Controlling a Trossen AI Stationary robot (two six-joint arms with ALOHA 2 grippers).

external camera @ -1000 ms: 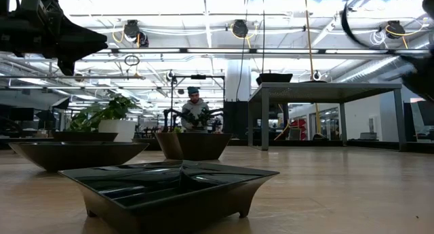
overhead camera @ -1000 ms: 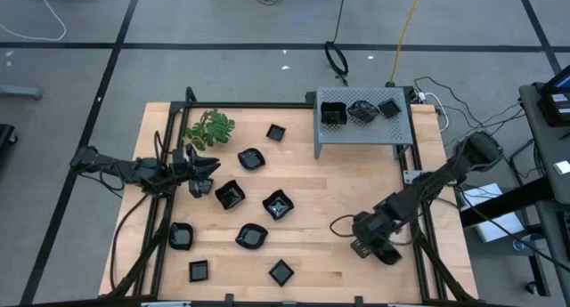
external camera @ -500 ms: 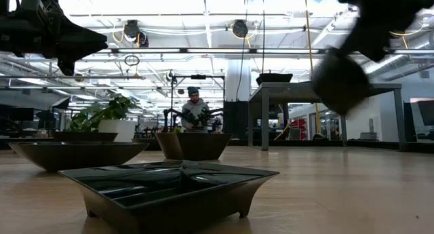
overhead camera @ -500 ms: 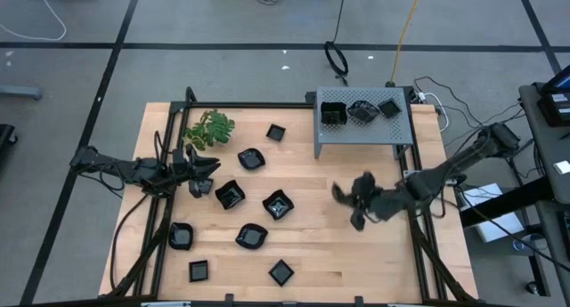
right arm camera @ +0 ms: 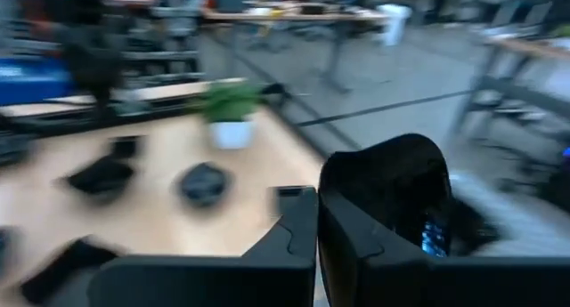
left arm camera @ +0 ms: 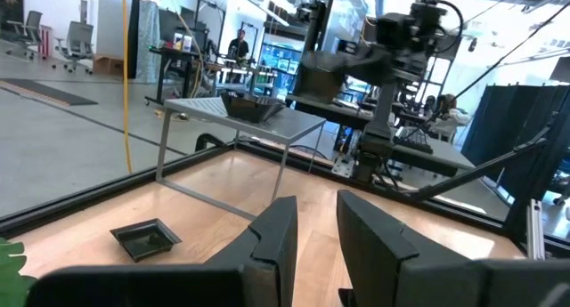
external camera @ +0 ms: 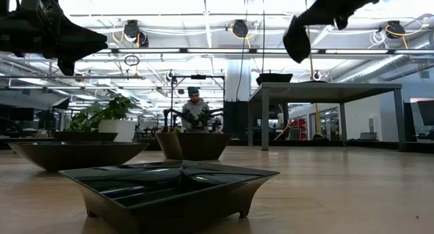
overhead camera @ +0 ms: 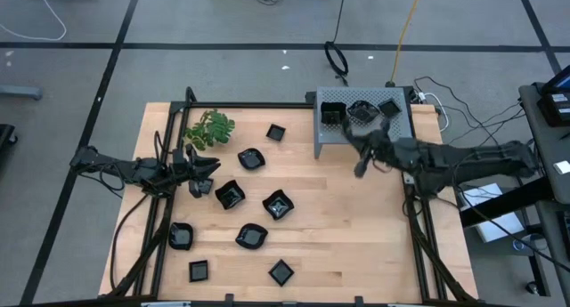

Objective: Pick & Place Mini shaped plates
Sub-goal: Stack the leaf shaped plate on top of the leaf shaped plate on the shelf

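Likely light, rigid, slick: mini plates [overhead camera: 252, 236] are glossy black, square or wavy-rimmed w/ flared lips; nine lie on the wooden desk [overhead camera: 356, 227], three atop the grey perforated box [overhead camera: 396, 127]. Pinch a rim edge. Right claw [overhead camera: 360, 169] is closed on a plate, by the box; left claw [overhead camera: 214, 168] is part-open, holding nothing, near the sprig [overhead camera: 210, 128].

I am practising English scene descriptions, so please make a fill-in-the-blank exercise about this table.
1. The grey box holds ___ plates.
2. The ___ gripper hovers beside the box.
3. That gripper's fingers are ___.
4. The sprig is ___ in colour.
Missing words: three; right; shut; green.
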